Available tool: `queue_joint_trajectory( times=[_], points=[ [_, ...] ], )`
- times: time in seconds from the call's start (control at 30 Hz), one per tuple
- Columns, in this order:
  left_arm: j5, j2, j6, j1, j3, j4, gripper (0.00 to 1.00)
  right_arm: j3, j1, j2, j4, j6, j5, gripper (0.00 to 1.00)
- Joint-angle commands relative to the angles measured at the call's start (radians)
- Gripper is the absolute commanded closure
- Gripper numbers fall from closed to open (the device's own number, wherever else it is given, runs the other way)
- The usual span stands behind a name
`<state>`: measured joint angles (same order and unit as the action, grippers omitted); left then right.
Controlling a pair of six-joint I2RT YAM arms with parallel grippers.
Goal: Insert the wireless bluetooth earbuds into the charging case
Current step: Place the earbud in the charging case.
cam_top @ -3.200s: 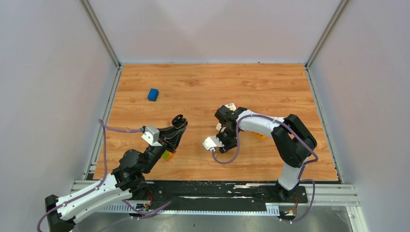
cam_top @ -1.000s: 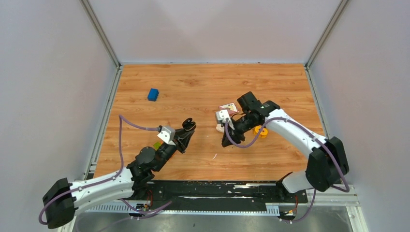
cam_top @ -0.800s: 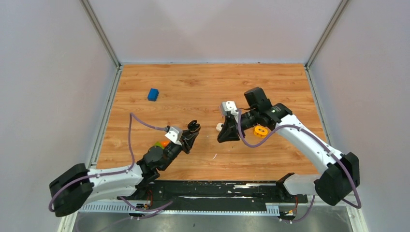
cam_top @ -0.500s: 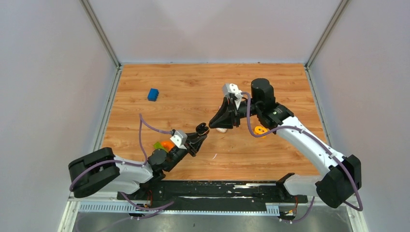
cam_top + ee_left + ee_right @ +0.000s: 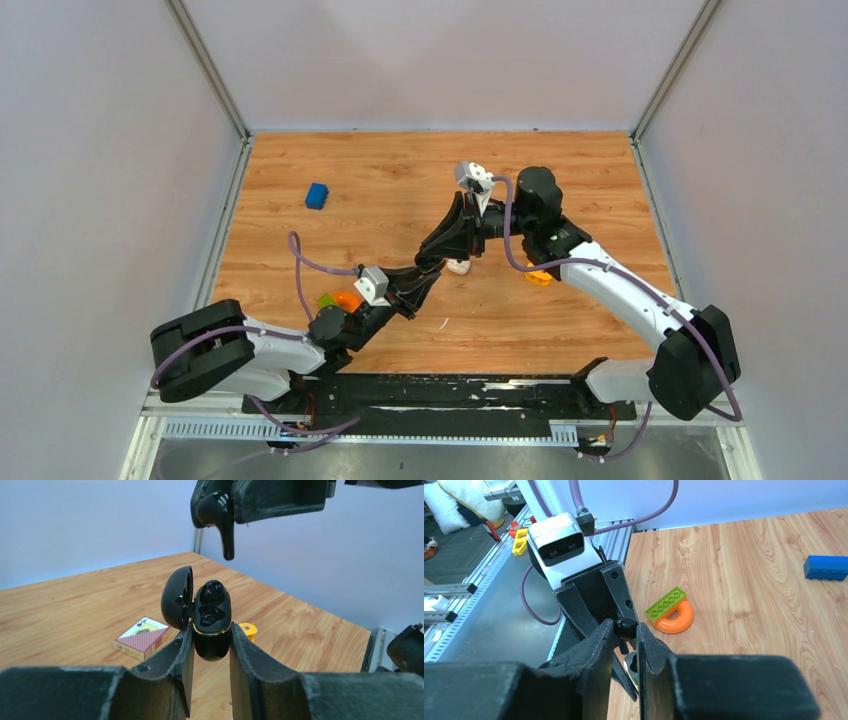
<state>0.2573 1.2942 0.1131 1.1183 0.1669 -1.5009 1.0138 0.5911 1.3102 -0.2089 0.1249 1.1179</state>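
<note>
Earbud (image 5: 214,509) | pinched in right hand (image 5: 625,628) | above open case (image 5: 210,647)

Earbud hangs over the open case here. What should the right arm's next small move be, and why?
Probably lower the right gripper slowly, steering the stem into the charging case. Its fingers pinch the earbud stem-down above the case, which the left gripper holds with lid open; the stem is not yet inside.
</note>
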Motion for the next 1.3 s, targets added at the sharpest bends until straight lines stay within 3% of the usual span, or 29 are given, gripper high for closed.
queue_joint_trajectory(
  times=[0.0, 1.27],
  points=[
    [0.017, -0.001, -0.012, 0.009, 0.044, -0.104, 1.0, -0.006, 0.027, 0.02, -0.128, 0.08, -0.021, 0.78],
    [0.028, -0.108, 0.0, 0.017, 0.026, -0.106, 1.0, -0.055, 0.059, 0.043, -0.211, 0.086, -0.067, 0.77]
  ],
)
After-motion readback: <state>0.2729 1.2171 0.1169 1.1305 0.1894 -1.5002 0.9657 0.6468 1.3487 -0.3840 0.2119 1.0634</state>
